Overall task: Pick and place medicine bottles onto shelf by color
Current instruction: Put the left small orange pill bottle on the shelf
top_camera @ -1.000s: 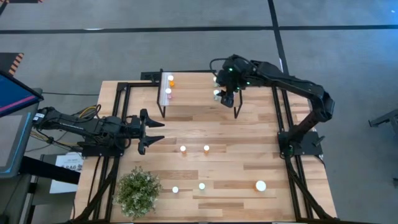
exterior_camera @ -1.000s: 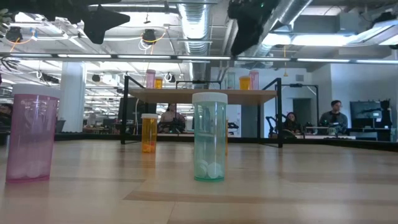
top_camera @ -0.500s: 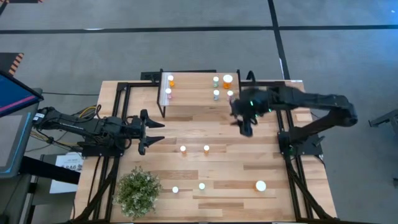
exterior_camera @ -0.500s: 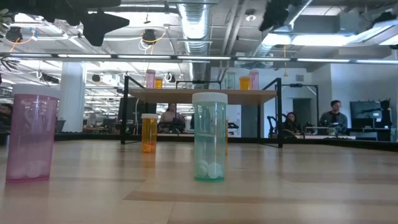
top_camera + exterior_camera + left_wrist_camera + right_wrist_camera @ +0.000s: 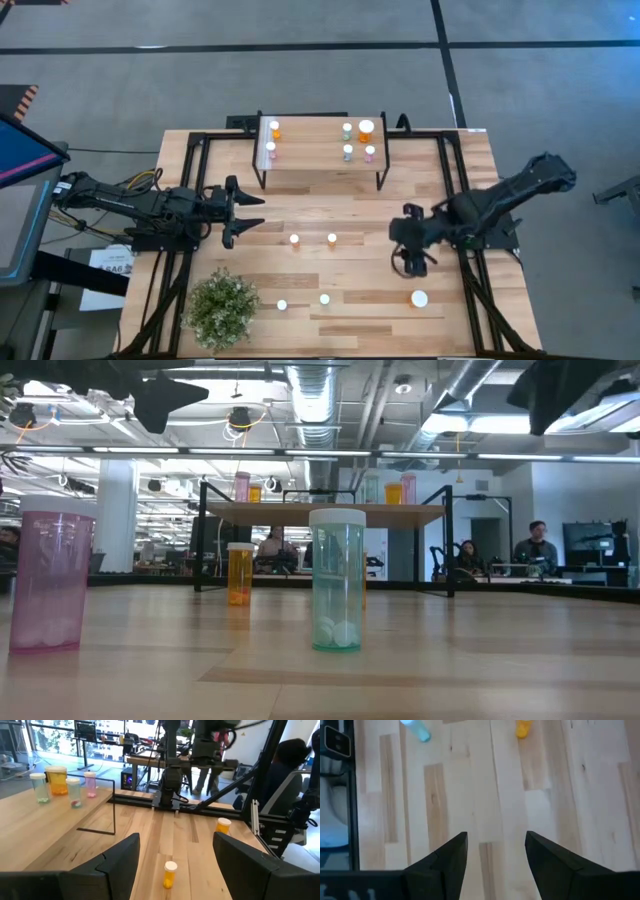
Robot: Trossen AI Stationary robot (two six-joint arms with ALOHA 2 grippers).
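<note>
Bare worktop (image 5: 360, 215) lies between the shelf (image 5: 320, 170) and two orange bottles (image 5: 313, 239) mid-table. Near edge: plant (image 5: 222, 309) left, three bottles (image 5: 324, 299) rightward.

Six medicine bottles (image 5: 347, 129) on shelf (image 5: 310, 150), five loose bottles (image 5: 294, 240) on table, one plant (image 5: 222, 309).

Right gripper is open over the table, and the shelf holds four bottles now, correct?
Not four: the high view shows six bottles on the shelf, two at its left end and four at its right. The right gripper is open over the table, as you said.
</note>
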